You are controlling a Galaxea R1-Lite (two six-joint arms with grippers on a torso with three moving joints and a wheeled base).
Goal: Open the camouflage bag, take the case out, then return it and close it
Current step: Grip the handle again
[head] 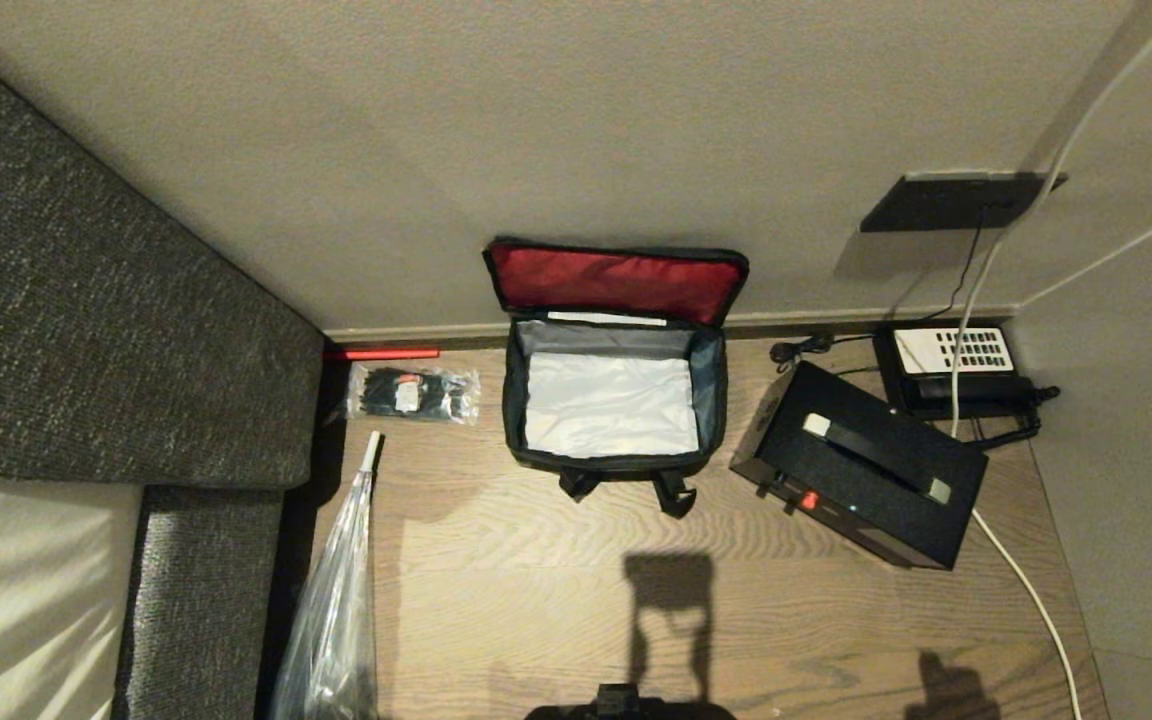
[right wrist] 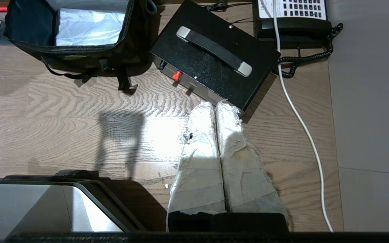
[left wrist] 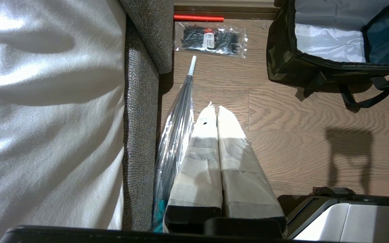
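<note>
The camouflage bag (head: 614, 400) sits on the wooden floor (head: 536, 580) against the wall, with its lid flipped up so the red lining leans on the wall. That keeps the top wide open, and you can see right down to the shiny silver inside, with nothing in it. The case (head: 861, 463) stands on the floor just to the right of the bag, close but not touching, a bit crooked, with its handle on top where it is easy to grab. Behind it is a black telephone (head: 956, 368), and a white cord (head: 1021, 580) runs past the case. So I think the case is out now and the next job is to put it back in. Both arms hang low and away from the things. The left gripper (left wrist: 213, 108) has its two padded fingers pressed together with nothing between them, beside a folded clear umbrella (left wrist: 177, 128). The right gripper (right wrist: 213, 105) is clenched and holds nothing too, its tips near the corner of the case.
</note>
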